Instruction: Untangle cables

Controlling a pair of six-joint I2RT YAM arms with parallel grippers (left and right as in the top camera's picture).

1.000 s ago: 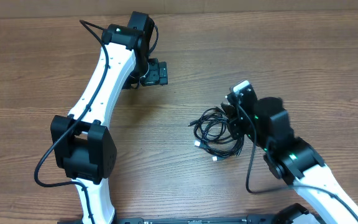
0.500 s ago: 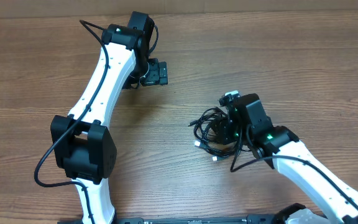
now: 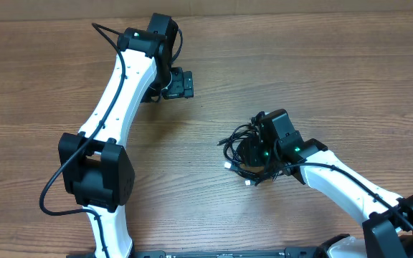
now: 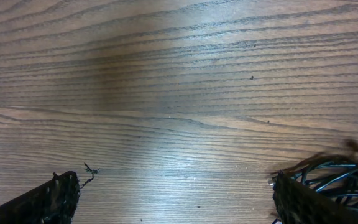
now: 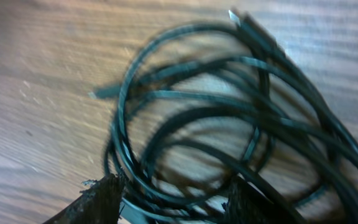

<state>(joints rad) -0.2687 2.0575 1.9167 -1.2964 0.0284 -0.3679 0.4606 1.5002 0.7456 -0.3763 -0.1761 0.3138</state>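
The main risk is that the right tool (image 3: 262, 143) closes on several strands at once. The cables (image 3: 241, 152) lie as one knotted heap of overlapping loops, and in the right wrist view more than one strand crosses the gap between its fingers (image 5: 101, 202). A pinch at this spot would likely drag the whole heap and pull the knot tighter rather than free one cord. A second risk is that a loop hooks round a finger and comes along when the arm rises; the wrist view is blurred, so which strand lies on top cannot be told. A third is that, with nothing pinning the heap, any pull simply slides it over the table (image 3: 321, 72). The left tool (image 3: 181, 84) hangs well apart from it, a little left of the table's centre, its jaws wide and empty over bare wood, with only an edge of the heap at the lower right of its wrist view. The right tool stands directly over the right part of the heap, its jaws partly apart, wider than any single cord, and no strand looks clamped. The heap lies right of the table's centre, with a few plug ends poking out at its left and lower edges.
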